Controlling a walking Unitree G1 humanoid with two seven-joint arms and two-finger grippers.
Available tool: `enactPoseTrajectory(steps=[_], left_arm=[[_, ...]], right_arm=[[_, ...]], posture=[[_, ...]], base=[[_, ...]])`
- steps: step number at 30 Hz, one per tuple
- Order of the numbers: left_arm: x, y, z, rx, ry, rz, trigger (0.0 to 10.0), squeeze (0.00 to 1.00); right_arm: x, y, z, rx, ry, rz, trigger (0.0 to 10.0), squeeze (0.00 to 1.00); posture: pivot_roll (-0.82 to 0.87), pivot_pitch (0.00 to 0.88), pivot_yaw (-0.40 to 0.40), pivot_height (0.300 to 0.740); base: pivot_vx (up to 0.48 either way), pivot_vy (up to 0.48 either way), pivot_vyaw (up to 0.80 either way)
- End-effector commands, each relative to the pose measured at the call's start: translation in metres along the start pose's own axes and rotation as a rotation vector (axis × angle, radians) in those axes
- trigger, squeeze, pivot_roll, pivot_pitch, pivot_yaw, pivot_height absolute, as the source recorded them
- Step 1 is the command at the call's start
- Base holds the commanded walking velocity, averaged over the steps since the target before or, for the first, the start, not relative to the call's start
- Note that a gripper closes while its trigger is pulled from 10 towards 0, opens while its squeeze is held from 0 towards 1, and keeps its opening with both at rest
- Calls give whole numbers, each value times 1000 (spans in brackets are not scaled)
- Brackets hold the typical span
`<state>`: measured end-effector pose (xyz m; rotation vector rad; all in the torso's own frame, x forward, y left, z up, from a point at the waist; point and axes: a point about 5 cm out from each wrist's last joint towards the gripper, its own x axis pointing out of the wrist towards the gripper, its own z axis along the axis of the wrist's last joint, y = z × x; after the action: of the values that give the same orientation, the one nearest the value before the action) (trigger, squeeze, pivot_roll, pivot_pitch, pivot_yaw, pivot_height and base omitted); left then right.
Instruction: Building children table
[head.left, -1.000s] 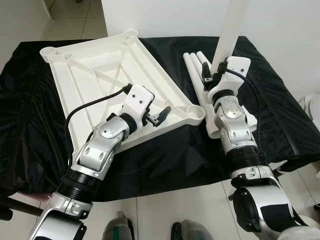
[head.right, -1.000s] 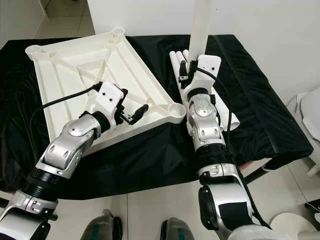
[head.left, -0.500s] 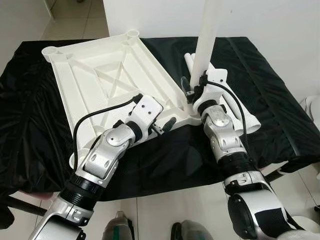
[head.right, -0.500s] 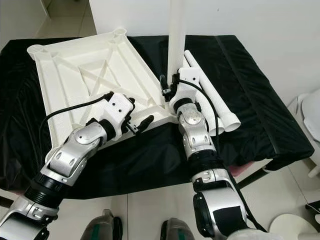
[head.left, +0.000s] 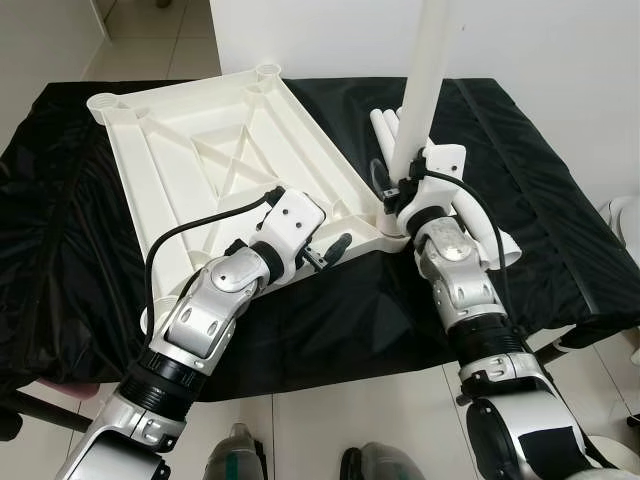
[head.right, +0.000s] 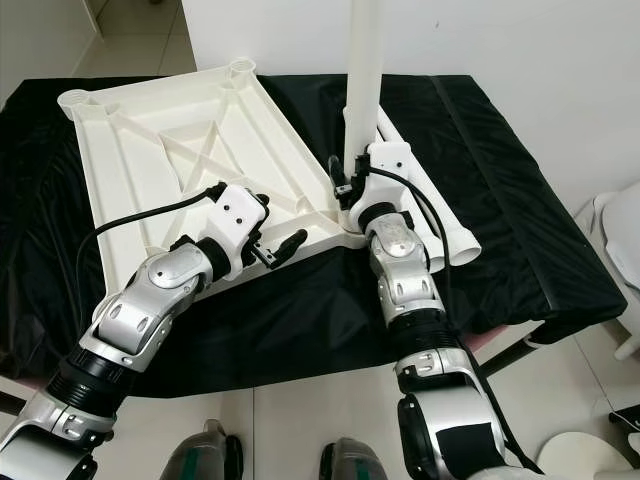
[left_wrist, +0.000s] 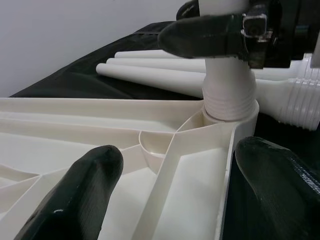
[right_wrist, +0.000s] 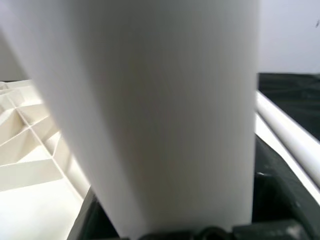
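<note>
White plastic fills the right claw (head.right: 352, 188): it is clenched on a long white plastic table leg (head.right: 362, 90), held upright with its ribbed lower end seated in the round corner socket (left_wrist: 231, 111) of the white ribbed plastic table top panel (head.left: 200, 160). This panel lies underside up on the black cloth-covered tabletop (head.left: 560, 220), towards its left and far side. The left claw (head.left: 325, 250) stands released, its fingers (left_wrist: 80, 190) spread either side of the panel's near edge by that same corner. I judge the build barely begun: one leg is entering its socket, probably not yet screwed home. The remaining white plastic legs (head.right: 440, 215) lie loose beside the panel towards the tabletop's right edge, the other corner sockets (head.left: 265, 71) unfilled.
</note>
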<state>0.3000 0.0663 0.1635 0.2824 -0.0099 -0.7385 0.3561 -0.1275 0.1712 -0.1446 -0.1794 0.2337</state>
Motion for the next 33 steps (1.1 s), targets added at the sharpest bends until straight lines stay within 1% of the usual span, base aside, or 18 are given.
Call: enactPoseTrajectory(steps=[1, 7, 11, 14, 15, 17, 18, 20, 23, 26, 28, 29, 33], left_arm=[[0, -5, -3, -1, 10, -92, 10000, 0], [0, -5, -2, 3, 8, -101, 10000, 0], [-1, -6, -2, 6, 9, -108, 10000, 0], [-1, -6, -2, 7, 9, -111, 10000, 0], [-1, -6, -2, 7, 9, -113, 10000, 0], [-2, -7, -1, 6, 8, -115, 10000, 0], [-2, -7, -1, 6, 8, -115, 10000, 0], [-2, -8, -1, 5, 8, -116, 10000, 0], [-2, -8, -1, 4, 7, -118, 10000, 0], [-2, -8, -1, 4, 7, -118, 10000, 0], [-2, -8, -1, 3, 6, -119, 10000, 0], [-2, -8, 0, 2, 5, -117, 10000, 0], [-2, -8, 0, 1, 4, -115, 10000, 0]], right_arm=[[-5, -1, -8, -15, 35, 18, 10000, 0], [-9, 1, -12, -21, 39, 37, 10000, 0], [-10, 8, -14, -9, 30, 67, 10000, 0], [-10, 9, -16, 5, 30, 71, 10000, 0], [-11, 10, -18, 30, 38, 65, 10000, 0], [-12, 7, -24, 118, 65, 33, 10000, 0], [-12, 7, -24, 118, 65, 33, 10000, 0], [-13, 4, -28, 168, 84, 5, 10000, 0], [-13, 1, -30, 191, 94, -11, 10000, 0], [-13, 1, -30, 191, 94, -11, 10000, 0], [-14, -1, -31, 208, 102, -26, 10000, 0], [-14, -4, -34, 248, 117, -52, 10000, 0], [-14, -5, -35, 270, 124, -62, 10000, 0]], posture=[[-25, 0, -8, 740], [-29, 0, -1, 740], [-26, 0, 2, 740], [-24, 0, 1, 740], [-23, 0, 2, 740], [-22, 0, 3, 740], [-22, 0, 3, 740], [-22, 0, 3, 740], [-21, 0, 3, 740], [-21, 0, 3, 740], [-21, 0, 3, 740], [-21, 0, 3, 740], [-21, 0, 2, 740]], base=[[0, 0, 0], [0, 0, 0], [0, 0, 0], [0, 0, 0], [0, 0, 0], [0, 0, 0], [0, 0, 0], [0, 0, 0], [0, 0, 0], [0, 0, 0], [0, 0, 0], [0, 0, 0], [0, 0, 0]])
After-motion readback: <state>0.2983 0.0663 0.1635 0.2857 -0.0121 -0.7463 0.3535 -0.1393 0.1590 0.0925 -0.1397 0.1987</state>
